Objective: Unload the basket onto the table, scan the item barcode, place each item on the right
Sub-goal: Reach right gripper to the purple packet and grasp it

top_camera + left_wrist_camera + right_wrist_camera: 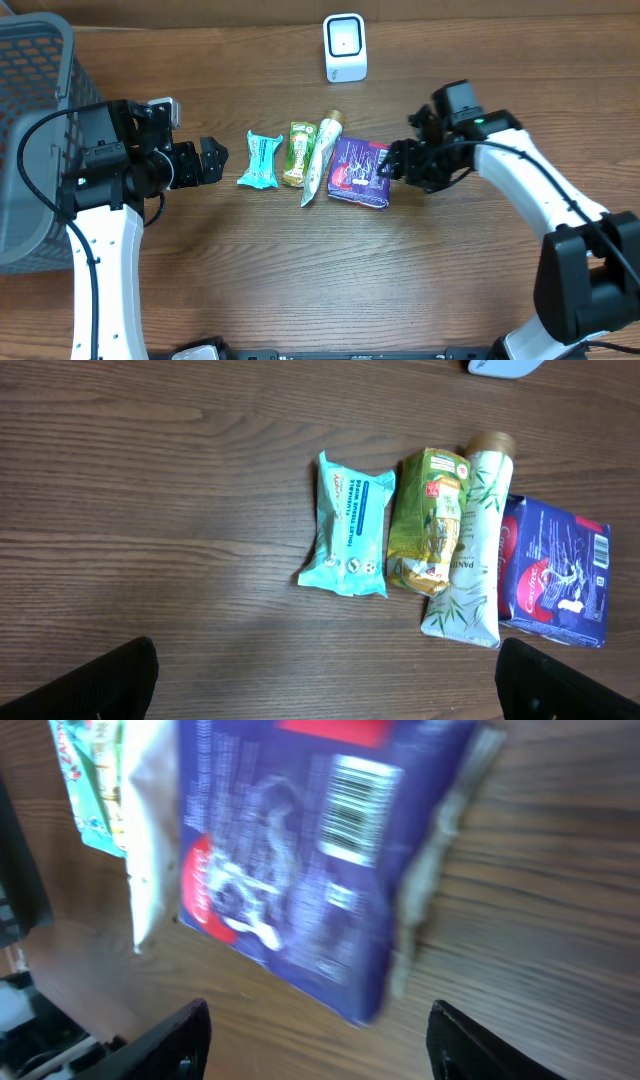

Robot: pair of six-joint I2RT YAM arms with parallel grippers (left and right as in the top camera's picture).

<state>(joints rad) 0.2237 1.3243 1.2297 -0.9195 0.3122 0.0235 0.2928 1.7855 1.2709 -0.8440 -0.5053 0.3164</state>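
At the middle of a wood-grain table, a glossy purple packet lies flat at the right end of a row of four items, touching a pale squeeze tube. Its long axis runs roughly from the far side to the near side, slightly tilted. The printed face is up, with the barcode near the far corner on the right arm's side. The packet is a boxy, plastic-wrapped pack.

The right gripper sits at the packet's right edge, fingers open above the packet and not clamped on it. The left gripper hangs wide apart and empty, just left of a teal wipes pack. A crinkled green sachet lies between the wipes and the tube. A white box-shaped scanner stands beyond the row, and a grey mesh basket sits at far left.
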